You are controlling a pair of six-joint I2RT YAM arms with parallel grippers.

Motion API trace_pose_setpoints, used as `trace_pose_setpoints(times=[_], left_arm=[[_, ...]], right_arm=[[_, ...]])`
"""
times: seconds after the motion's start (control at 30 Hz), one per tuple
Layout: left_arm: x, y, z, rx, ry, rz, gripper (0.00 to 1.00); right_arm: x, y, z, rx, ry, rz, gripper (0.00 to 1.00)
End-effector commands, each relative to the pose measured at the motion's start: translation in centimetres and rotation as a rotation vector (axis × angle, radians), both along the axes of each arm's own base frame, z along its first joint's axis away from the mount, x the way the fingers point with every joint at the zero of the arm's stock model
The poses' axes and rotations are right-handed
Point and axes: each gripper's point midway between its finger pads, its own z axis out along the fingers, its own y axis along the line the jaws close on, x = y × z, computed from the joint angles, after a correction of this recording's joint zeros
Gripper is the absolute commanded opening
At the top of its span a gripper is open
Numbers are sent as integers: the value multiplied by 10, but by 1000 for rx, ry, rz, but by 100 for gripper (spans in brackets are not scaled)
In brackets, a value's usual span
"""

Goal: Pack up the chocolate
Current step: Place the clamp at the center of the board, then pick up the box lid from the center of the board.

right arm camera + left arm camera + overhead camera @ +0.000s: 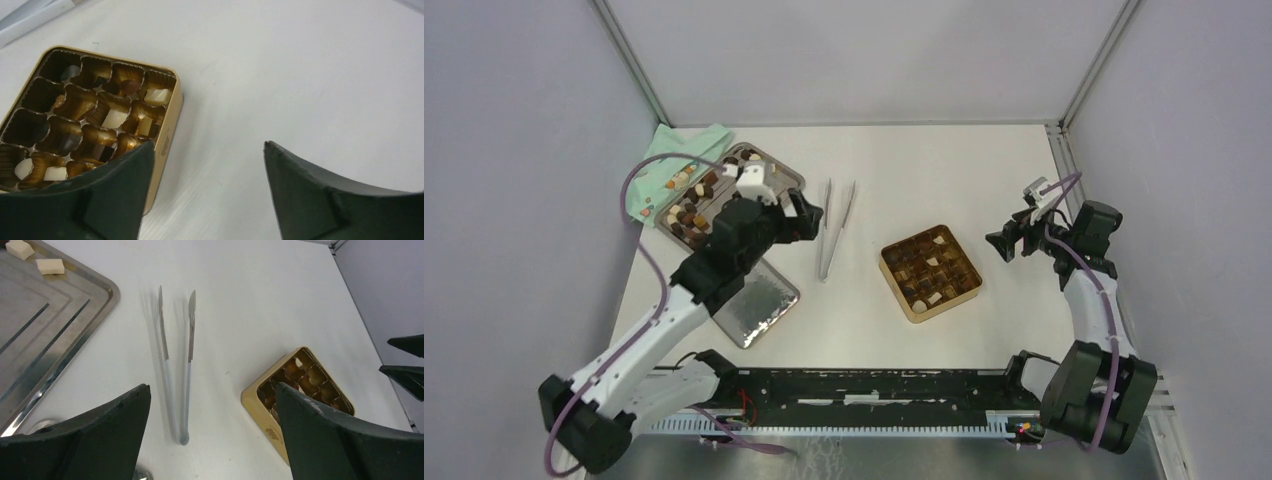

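Note:
Small dark, light brown and cream chocolate pieces (692, 198) lie on a shiny metal tray (782, 168) at the back left; two cream pieces (50, 266) show in the left wrist view. The gold square tin (930, 271) at centre right has brown paper cups, several holding chocolate (116, 118). My left gripper (807, 213) is open and empty above the table, between the tray and the metal tongs (833, 229). My right gripper (1002, 241) is open and empty, just right of the tin (167, 131).
A second, empty metal tray (754, 300) lies under the left arm. A mint-green bag (674, 160) sits at the back left corner. The tongs (176, 360) lie closed-end toward me between tray and tin (300, 390). Grey walls enclose the table.

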Motion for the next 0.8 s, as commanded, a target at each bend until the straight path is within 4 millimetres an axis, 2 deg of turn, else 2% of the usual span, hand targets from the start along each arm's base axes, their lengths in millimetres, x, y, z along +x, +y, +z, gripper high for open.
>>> trace_pose_setpoints(times=[0.0, 0.07, 0.13, 0.17, 0.23, 0.33, 0.4, 0.5, 0.63, 0.77], left_arm=[[-38, 18, -37, -62, 83, 28, 100], [-55, 22, -53, -78, 145, 24, 100], [-72, 29, -74, -59, 236, 30, 100], [-80, 34, -83, -45, 277, 37, 99], [-92, 40, -93, -23, 339, 43, 98], [-104, 47, -98, 11, 388, 48, 97], [-106, 56, -98, 57, 398, 68, 97], [-101, 63, -93, 106, 399, 103, 95], [-86, 62, -63, 173, 361, 86, 91], [-78, 79, -33, 334, 311, 76, 88]], right_arm=[[8, -10, 42, -160, -224, 12, 98], [2, 1, 62, -177, -327, 77, 98], [-6, 15, 75, -124, -397, 126, 98], [-14, 25, 73, -85, -410, 173, 98], [-38, 51, 60, -19, -431, 356, 98], [-60, 70, 26, -5, -367, 476, 98], [-72, 77, 14, -45, -384, 548, 98], [-77, 80, 7, -23, -354, 568, 97], [-72, 75, 0, -52, -320, 547, 92], [-62, 67, -4, -78, -283, 479, 87]])
